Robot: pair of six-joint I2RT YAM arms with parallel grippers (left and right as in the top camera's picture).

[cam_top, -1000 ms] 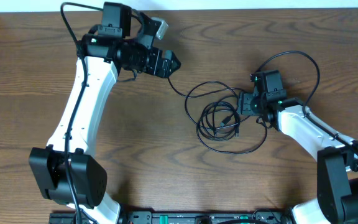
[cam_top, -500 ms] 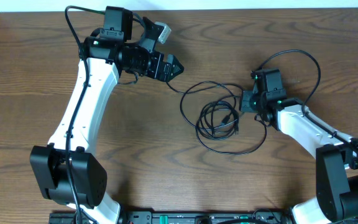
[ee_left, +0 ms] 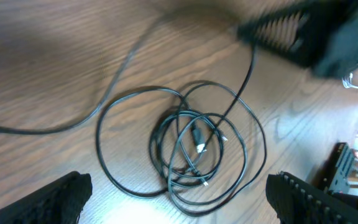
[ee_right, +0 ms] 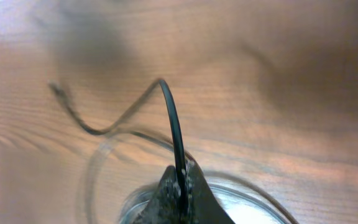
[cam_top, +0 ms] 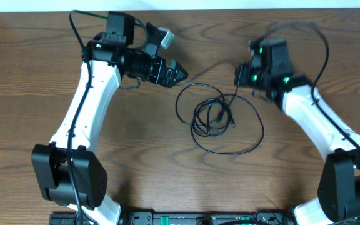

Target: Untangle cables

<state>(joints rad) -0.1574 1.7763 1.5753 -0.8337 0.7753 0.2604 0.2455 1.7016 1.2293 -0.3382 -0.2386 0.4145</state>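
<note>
The cables [cam_top: 212, 119] lie in a tangled heap of thin black loops at the table's middle. In the left wrist view the cables [ee_left: 191, 140] show small plug ends inside the coil. My right gripper [cam_top: 239, 76] is raised just beyond the heap's far right side. It is shut on one black strand [ee_right: 174, 124], which arches up from the wood into the closed tips of the right gripper [ee_right: 180, 182]. My left gripper [cam_top: 180, 74] hovers left of the heap. Its fingers [ee_left: 61, 199] stand wide apart, and the left gripper [ee_left: 179, 186] is open and holds nothing.
The thick black wire [cam_top: 322, 47] fixed to the right arm loops at the far right. The white left arm [cam_top: 86, 106] spans the table's left side. The table's far edge [cam_top: 230, 9] runs close behind both grippers.
The right gripper has shut on a strand and risen toward the far edge, pulling the heap slightly left. The left gripper has edged right and opened a little wider.
</note>
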